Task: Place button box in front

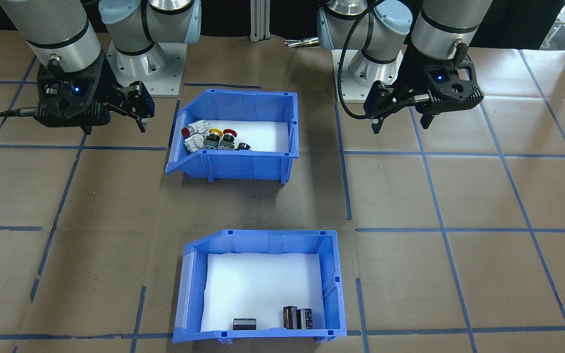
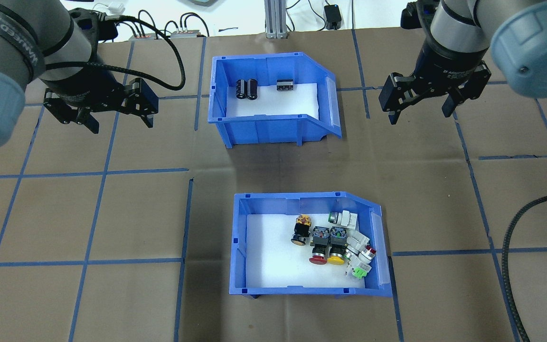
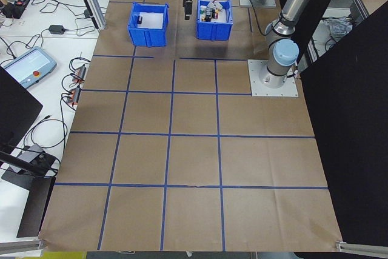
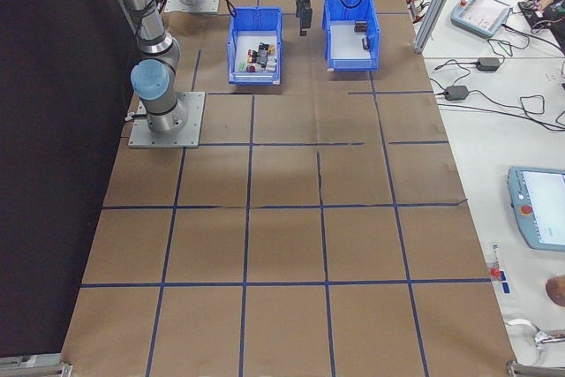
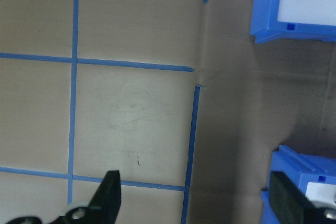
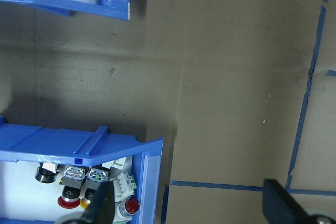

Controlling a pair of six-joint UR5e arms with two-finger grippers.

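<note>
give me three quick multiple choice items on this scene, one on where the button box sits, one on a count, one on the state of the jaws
1. Where is the button box?
A. the bin nearer the robot's base
B. the bin farther from the base
C. held in the air

2. How many blue bins are on the table?
A. one
B. two
C. three

3. How do the jaws of the left gripper and right gripper stand?
A. both shut on a bin
B. one open, one shut
C. both open, holding nothing

Key: 1 A, the overhead view shows it closest to the robot, with the other bin beyond it. 2 B, only two bins show. 3 C, both hang spread above bare paper beside the bins.
</note>
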